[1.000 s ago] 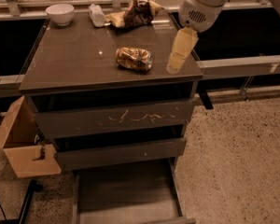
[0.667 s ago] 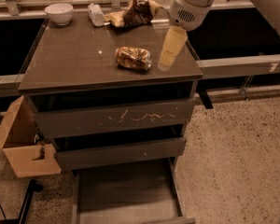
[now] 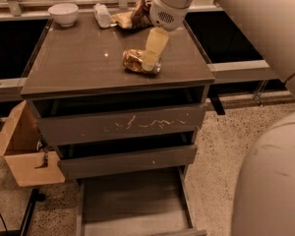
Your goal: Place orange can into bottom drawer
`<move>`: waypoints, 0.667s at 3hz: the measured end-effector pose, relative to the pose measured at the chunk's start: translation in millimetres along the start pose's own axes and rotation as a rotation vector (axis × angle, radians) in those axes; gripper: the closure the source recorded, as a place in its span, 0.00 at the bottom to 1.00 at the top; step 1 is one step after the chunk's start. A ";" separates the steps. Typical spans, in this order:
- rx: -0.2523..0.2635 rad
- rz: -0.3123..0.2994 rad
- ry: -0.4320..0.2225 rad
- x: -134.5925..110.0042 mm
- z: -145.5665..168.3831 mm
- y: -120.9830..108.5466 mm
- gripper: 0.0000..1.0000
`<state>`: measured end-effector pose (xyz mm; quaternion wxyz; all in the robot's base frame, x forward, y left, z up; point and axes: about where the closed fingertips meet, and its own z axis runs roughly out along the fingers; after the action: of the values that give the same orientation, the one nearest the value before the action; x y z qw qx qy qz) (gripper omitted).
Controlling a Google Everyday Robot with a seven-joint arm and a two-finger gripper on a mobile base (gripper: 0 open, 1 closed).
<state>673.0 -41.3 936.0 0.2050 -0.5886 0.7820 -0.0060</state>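
Gripper [image 3: 151, 63] has moved left since the earlier frame. It was just off the right end of the orange can [image 3: 132, 60], and its tip now overlaps the can's right part. The can hasn't shifted.

- Can: lying on its side on the cabinet top [image 3: 73, 63], right of centre, toward the front edge.
- Long axis: roughly left-right and slightly skewed, with the left end farther back. The right end is nearer the front edge, and its silver end faces right-front.
- Gripper: comes down from the upper right, tilted, tip low over the can. Can't tell contact from this view, but it's spread open.
- Bottom drawer [image 3: 132, 200]: pulled out at floor level, well below the can and apart from it.
- Above it: the plain middle drawer front [image 3: 128, 161], then the scratched drawer front [image 3: 123, 124].
- Back edge of the top: white bowl [image 3: 63, 14], clear bottle [image 3: 102, 14], snack bag [image 3: 132, 17].
- Cardboard box [image 3: 19, 156] sits left of the cabinet.
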 end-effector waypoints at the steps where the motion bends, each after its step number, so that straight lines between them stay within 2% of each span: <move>1: -0.022 -0.018 -0.011 -21.7 22.3 -6.7 0.00; 2: -0.043 -0.030 0.003 -37.8 48.0 -13.0 0.00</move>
<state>709.1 0.7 907.1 0.1908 -0.6047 0.7732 0.0069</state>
